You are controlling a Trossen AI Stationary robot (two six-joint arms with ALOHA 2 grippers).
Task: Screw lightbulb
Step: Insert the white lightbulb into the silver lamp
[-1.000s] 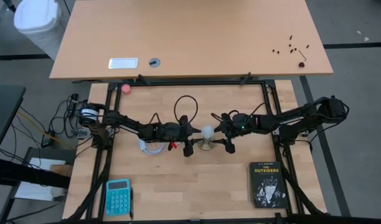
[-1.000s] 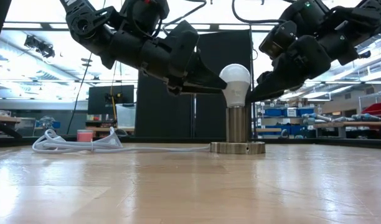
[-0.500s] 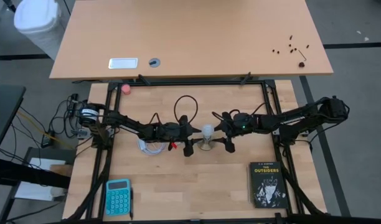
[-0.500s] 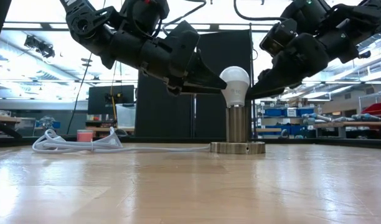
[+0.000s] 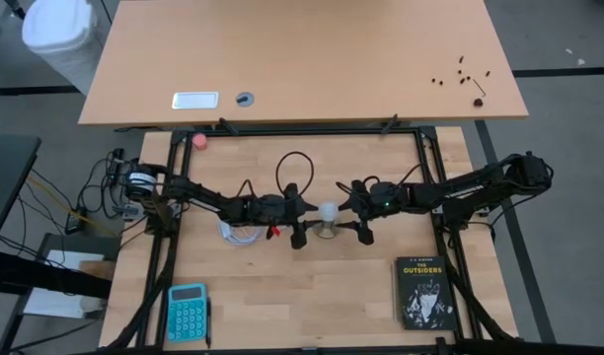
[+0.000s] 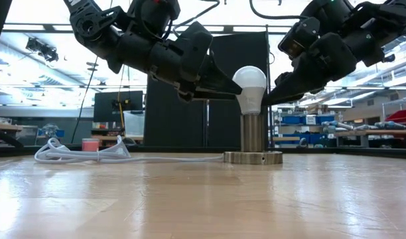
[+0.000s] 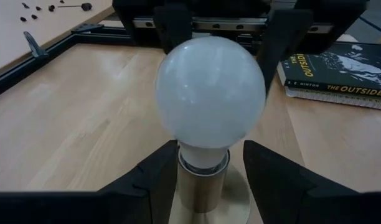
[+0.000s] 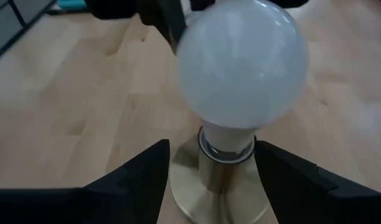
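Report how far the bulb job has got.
Done: the lightbulb stands upright in the socket. In hand: the left gripper and right gripper both straddle the bulb's neck, neither visibly clamped. Left: whether it is screwed fully home cannot be told.

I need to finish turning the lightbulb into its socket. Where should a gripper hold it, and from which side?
Grip the lightbulb at its narrow neck just below the round globe, coming in level from the side. It stands upright in the socket, and the globe is smooth and likely slippery.
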